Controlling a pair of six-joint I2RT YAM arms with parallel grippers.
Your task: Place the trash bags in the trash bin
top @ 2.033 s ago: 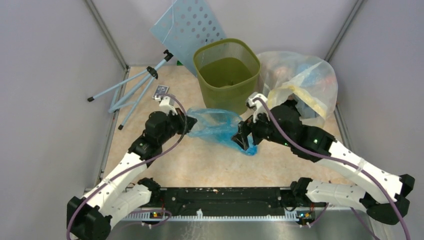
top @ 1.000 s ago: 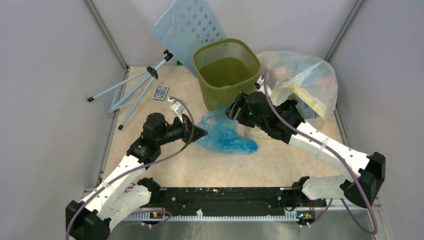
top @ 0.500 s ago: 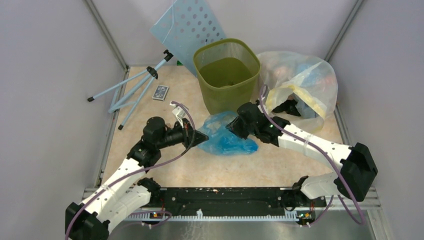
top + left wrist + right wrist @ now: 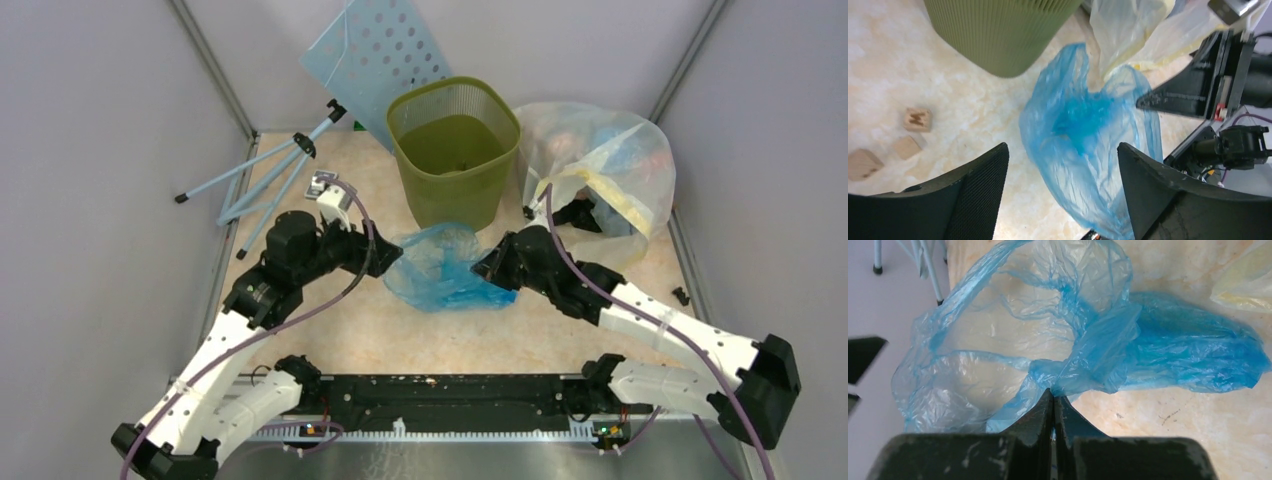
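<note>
the blue bag (image 4: 440, 268) hangs crumpled over the table (image 4: 400, 330), just in front of the bin (image 4: 460, 200) — outside it. the bin stands upright, mouth open. the right gripper (image 4: 484, 268) is pinched together on a gathered fold at the bag's right edge. the left gripper (image 4: 391, 256) is spread wide at the bag's left side, gripping nothing. a clear sack (image 4: 600, 150) stuffed with colourful items sits right of the bin.

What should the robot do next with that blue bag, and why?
Probably close the left fingers on the blue bag. They stand open right at the bag's near edge, while the right fingers look shut on its other edge. The bag hangs in front of the green bin, so two grips would let both arms lift it in.
</note>
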